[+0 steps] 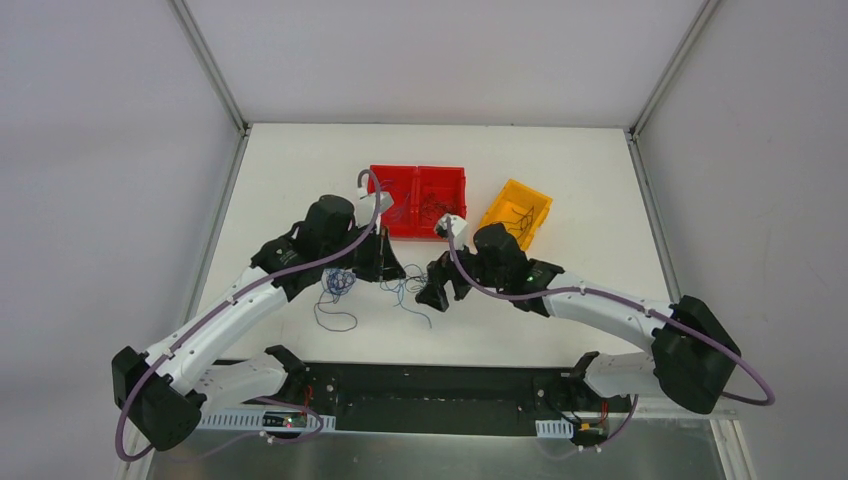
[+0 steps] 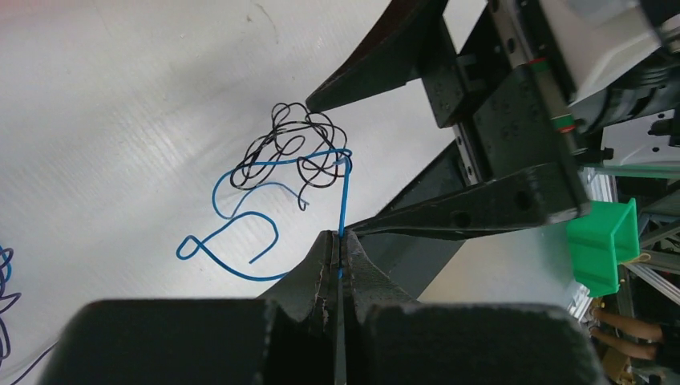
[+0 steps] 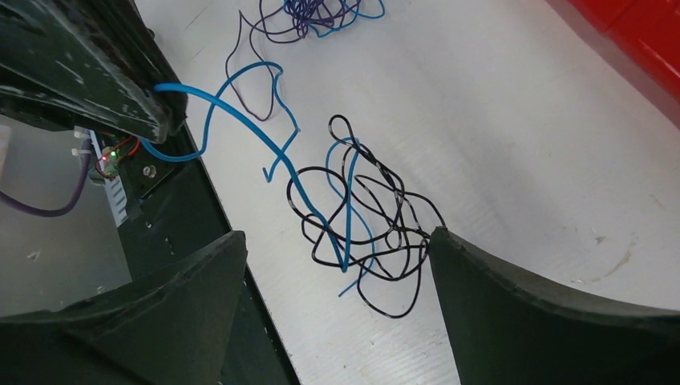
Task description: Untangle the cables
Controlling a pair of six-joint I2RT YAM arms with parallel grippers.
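Note:
My left gripper [image 2: 341, 241] is shut on a thin blue cable [image 2: 345, 196]. That cable hangs down from the jaws into a small black cable tangle [image 2: 282, 138] on the white table. In the right wrist view the blue cable [image 3: 186, 88] leaves the left gripper's finger [image 3: 120, 96] and threads through the black tangle [image 3: 385, 241]. My right gripper [image 3: 337, 237] stands open, its fingertips on either side of the tangle's near edge, holding nothing. From above, the left gripper [image 1: 392, 270] and right gripper [image 1: 432, 290] face each other over these cables [image 1: 410, 292].
A second bundle of blue and purple cables [image 1: 338, 283] lies left of the grippers. A red bin [image 1: 417, 178] and a yellow bin [image 1: 520, 190] sit behind them with thin wires inside. The table's near edge [image 1: 420, 362] runs along the arm bases.

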